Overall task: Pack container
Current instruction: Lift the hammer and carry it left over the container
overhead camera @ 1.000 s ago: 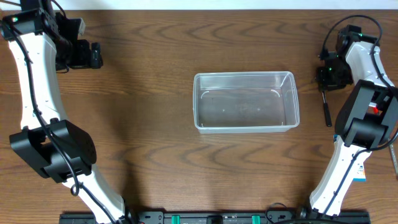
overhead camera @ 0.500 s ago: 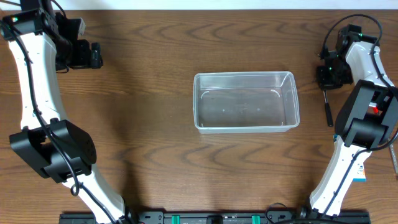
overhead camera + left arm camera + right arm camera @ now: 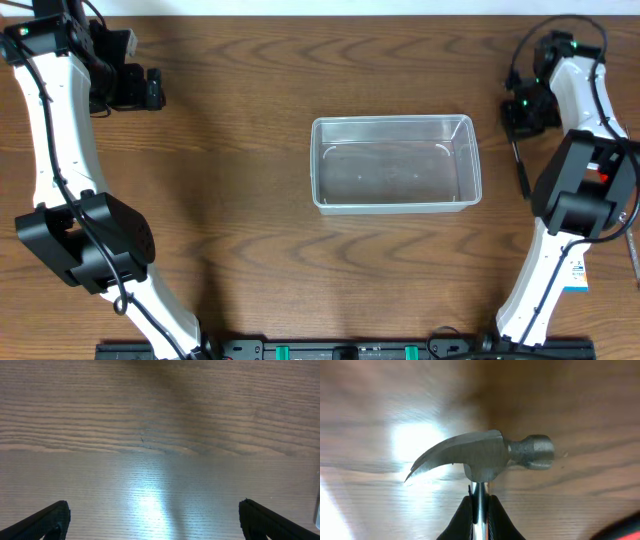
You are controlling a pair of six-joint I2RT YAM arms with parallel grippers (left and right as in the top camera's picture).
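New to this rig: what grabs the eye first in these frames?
The steel claw hammer fills the right wrist view, with the right gripper and its jaws shut on the shaft just below the head, right of the container. That clear container sits empty in the centre of the overhead view. The left gripper hangs open at the far left.

hammer (image 3: 485,455) handle cut off, table (image 3: 380,400) blurred

Your container (image 3: 390,121) is clear glossy plastic, the counter (image 3: 250,210) brown wood grain, the hammer (image 3: 481,453) dull grey metal.
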